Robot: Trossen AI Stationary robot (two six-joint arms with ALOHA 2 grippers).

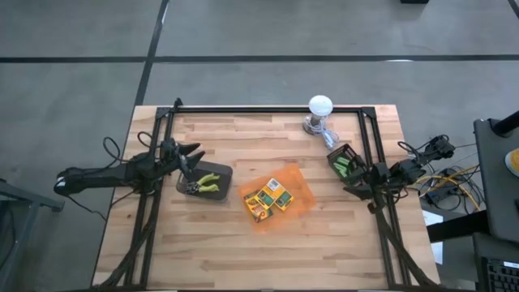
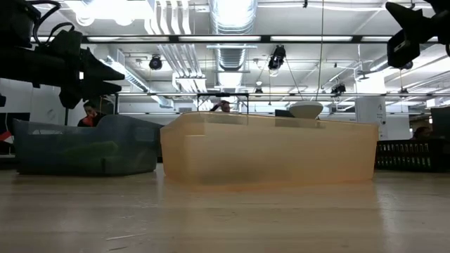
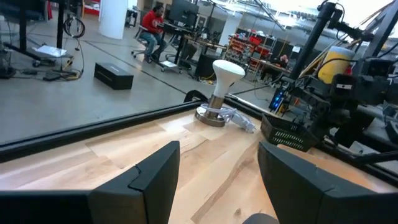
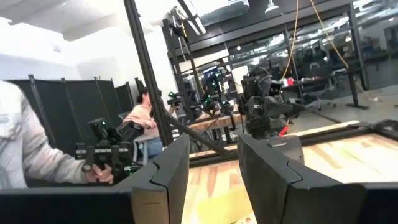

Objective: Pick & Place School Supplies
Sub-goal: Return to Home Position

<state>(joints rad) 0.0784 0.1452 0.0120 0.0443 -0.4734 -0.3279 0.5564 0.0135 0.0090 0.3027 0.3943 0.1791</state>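
Grippers empty, fingers apart.
Left gripper [image 1: 195, 158] near dark tray [image 1: 225, 173] of yellow-green pliers [image 1: 209, 180], right gripper [image 1: 353, 185] beside black mesh basket [image 1: 336, 152]; orange translucent tray [image 1: 305, 195] between.

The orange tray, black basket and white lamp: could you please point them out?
orange tray [image 1: 302, 195], high view, bare right edge
black basket [image 1: 340, 150], high view, rim
white lamp [image 1: 321, 105], high view, round head

Right gripper [image 4: 213, 158]: two dark angular fingers [image 4: 171, 174], apart w/ a clear gap btwn. Beyond them: light wooden tabletop [image 4: 348, 155] and slanted black metal frame post [image 4: 146, 68]. Left arm's dark boxy head [image 4: 264, 118] sits far across table. Bkgd: seated person in pale top [image 4: 142, 118]. Nearer, a person's white sleeve [image 4: 25, 149] beside a black handheld device [image 4: 102, 152].
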